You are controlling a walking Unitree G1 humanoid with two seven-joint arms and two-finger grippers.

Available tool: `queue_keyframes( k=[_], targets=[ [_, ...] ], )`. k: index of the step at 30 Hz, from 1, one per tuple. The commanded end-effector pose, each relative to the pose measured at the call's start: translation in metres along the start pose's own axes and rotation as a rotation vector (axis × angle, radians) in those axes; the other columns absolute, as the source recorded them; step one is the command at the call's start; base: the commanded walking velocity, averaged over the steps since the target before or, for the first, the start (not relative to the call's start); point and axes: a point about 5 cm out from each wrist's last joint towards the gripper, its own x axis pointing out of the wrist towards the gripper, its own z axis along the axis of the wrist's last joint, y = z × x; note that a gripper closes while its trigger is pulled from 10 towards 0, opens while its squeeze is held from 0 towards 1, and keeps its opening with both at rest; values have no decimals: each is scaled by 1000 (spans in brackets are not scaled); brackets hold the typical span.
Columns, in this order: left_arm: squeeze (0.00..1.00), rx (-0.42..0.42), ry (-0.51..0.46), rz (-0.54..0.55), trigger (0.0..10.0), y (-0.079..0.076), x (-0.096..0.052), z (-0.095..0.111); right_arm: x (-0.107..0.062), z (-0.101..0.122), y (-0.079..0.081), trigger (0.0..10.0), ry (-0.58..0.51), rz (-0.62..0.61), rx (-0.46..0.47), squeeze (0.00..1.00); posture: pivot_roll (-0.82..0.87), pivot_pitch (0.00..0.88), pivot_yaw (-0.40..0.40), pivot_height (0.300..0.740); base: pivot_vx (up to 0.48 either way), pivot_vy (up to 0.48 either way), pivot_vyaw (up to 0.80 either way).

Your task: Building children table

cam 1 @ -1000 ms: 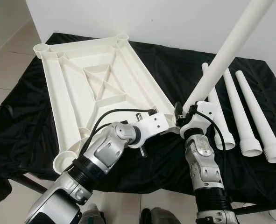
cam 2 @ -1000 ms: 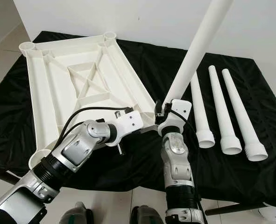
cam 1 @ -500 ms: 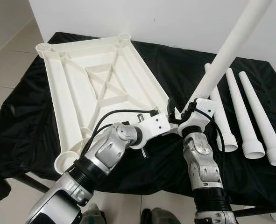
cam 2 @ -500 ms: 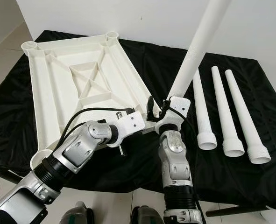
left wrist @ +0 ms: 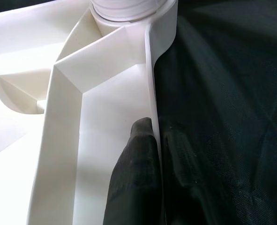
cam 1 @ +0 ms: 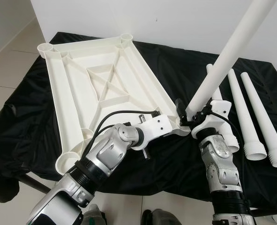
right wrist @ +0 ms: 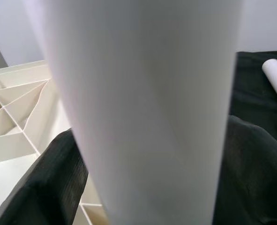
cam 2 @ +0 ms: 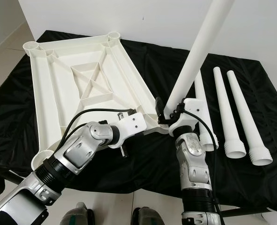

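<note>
My right end effector (cam 1: 185, 114) is clamped on 1 white leg (cam 1: 227, 54), tilted up over the near-right corner socket (cam 1: 179, 124) of the upturned tabletop (cam 1: 77, 84); looks not seated yet. Left end effector (left wrist: 152, 140) pinches the tabletop's rim by that corner, steadying it. Tabletop sits on the black-draped table (cam 1: 26, 117), left side. Count: 4 legs total, 3 spare legs (cam 1: 250, 117) lying at the right edge, 0 fitted. I judge it's early, w/ all 4 sockets still to fill.
</note>
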Motion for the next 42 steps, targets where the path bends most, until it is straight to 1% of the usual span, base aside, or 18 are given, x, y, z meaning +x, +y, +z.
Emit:
queue_keyframes(
  k=[1,2,3,4,5,6,7,9,10,11,15,19,23,29,30,32,33,42],
  targets=[
    [0,32,-3,-19,10000,-7,4,3,-4,-3,-9,10000,9,39,1,0,-41,8,-62,740,0,0,0],
    [0,32,-3,-19,10000,-7,4,3,-4,-3,-9,10000,9,39,1,0,-41,8,-62,740,0,0,0],
    [0,34,-3,-19,10000,-7,4,3,-5,-4,-12,10000,21,121,2,0,-41,8,-62,740,0,0,0],
    [0,34,-3,-19,10000,-7,4,3,-5,-4,-12,10000,21,121,2,0,-41,8,-62,740,0,0,0],
    [0,36,-3,-19,10000,-6,4,3,-6,-5,-14,10000,34,213,-10,0,-44,2,-57,740,0,0,0],
    [0,38,-4,-18,10000,-6,4,4,-7,-5,-15,10000,43,277,-18,0,-47,2,-54,740,0,0,0],
    [0,38,-4,-18,10000,-6,4,4,-7,-5,-15,10000,43,277,-18,0,-47,2,-54,740,0,0,0],
    [0,41,-4,-20,10000,-5,5,4,-7,-4,-20,10000,58,353,-28,0,-50,1,-51,740,0,0,0],
    [0,41,-4,-20,10000,-5,5,4,-7,-4,-20,10000,58,353,-28,0,-50,1,-51,740,0,0,0],
    [0,43,-5,-22,10000,-5,5,4,-4,-4,-26,10000,85,404,-33,0,-50,2,-50,740,0,0,0],
    [0,44,-5,-21,10000,-4,5,5,-2,-4,-32,10000,110,450,-36,0,-51,1,-49,740,0,0,0],
    [0,45,-5,-20,10000,-4,5,5,0,-4,-38,10000,122,463,-62,0,-50,4,-44,740,0,0,0],
    [0,46,-4,-21,10000,-4,4,5,3,-5,-50,10000,142,474,-91,0,-51,9,-42,740,0,0,0],
    [0,45,-4,-23,10000,-4,4,5,5,-4,-58,10000,150,485,-113,0,-51,18,-40,740,0,0,0],
    [0,44,-4,-23,10000,-3,4,5,6,-4,-59,2980,150,489,-109,0,-50,20,-40,740,0,0,0],
    [0,44,-4,-23,10000,-3,4,5,6,-4,-59,2980,150,489,-109,0,-50,20,-40,740,0,0,0],
    [0,43,-3,-22,10000,-3,4,5,6,-4,-61,0,150,494,-103,0,-50,20,-40,740,0,0,0],
    [0,39,-1,-18,10000,-3,3,4,3,-7,-60,0,150,526,-75,0,-50,26,-42,740,0,0,0]
  ],
)
